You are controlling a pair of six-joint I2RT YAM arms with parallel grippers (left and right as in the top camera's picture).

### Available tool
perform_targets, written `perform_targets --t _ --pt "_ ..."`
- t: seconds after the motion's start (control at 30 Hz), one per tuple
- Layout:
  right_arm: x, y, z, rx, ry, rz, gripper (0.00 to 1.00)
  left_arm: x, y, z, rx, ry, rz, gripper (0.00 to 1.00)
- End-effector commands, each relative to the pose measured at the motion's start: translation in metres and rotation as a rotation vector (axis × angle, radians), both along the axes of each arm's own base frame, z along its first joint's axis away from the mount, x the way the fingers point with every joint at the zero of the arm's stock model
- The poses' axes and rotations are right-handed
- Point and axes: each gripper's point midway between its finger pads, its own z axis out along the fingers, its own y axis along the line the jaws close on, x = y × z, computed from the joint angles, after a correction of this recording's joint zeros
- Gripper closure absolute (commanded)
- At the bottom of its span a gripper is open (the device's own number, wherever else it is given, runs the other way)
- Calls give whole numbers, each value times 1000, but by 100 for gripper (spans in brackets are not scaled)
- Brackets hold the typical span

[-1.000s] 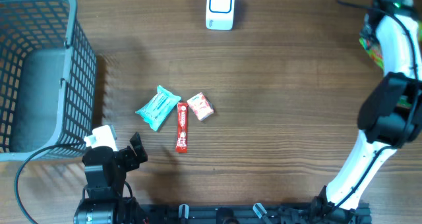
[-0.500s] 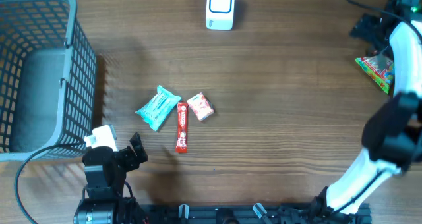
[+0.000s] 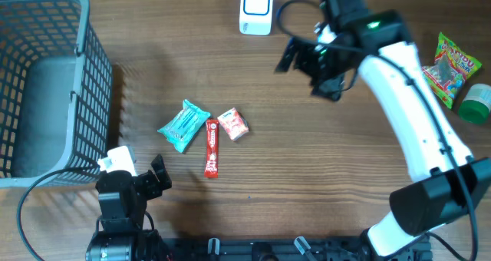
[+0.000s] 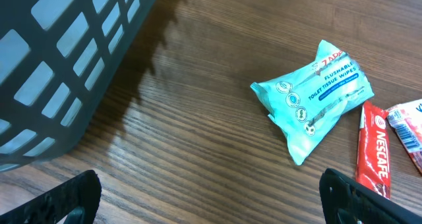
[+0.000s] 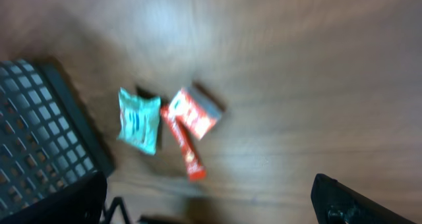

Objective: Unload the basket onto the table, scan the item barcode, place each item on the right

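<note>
Three items lie together left of the table's middle: a teal wipes pack (image 3: pixel 183 126) (image 4: pixel 315 100) (image 5: pixel 139 120), a red Nescafe stick (image 3: pixel 211 147) (image 4: pixel 373 151) (image 5: pixel 184 151) and a small red-and-white packet (image 3: pixel 233 124) (image 4: pixel 410 128) (image 5: pixel 193 112). The white scanner (image 3: pixel 256 8) stands at the back edge. My right gripper (image 3: pixel 307 73) (image 5: pixel 208 204) hovers open and empty, right of the scanner and above the items; its view is blurred. Near the front left, my left gripper (image 3: pixel 159 175) (image 4: pixel 211 204) is open and empty, short of the wipes pack.
A grey mesh basket (image 3: pixel 46 84) (image 4: pixel 59 53) (image 5: pixel 39 132) fills the left side. A green candy bag (image 3: pixel 451 57) and a green-capped object (image 3: pixel 476 104) lie at the right edge. Bare wood surrounds the three items.
My right arm has swung from the far right edge in over the table's back middle, and its gripper has opened. The green candy bag now lies free at the right edge. The left arm is still.
</note>
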Motion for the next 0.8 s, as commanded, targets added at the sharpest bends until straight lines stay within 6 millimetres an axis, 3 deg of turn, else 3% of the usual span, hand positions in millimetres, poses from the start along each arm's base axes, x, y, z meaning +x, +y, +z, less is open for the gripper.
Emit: perform_targets --t 0.0,0.17,0.43,0.6,0.77 --pt "-19 23 -30 -13 144 -163 0 0 2 0 16 0 -1 0" --pt "-12 51 -69 -25 56 -138 0 0 2 0 16 0 -1 0" --pt "-11 87 -125 -26 60 -86 0 0 2 0 16 0 -1 0" --pt "-18 99 -134 -10 128 -173 1 0 2 0 16 0 -1 0" --pt "-33 113 -149 45 312 -312 0 0 2 0 16 0 -1 0"
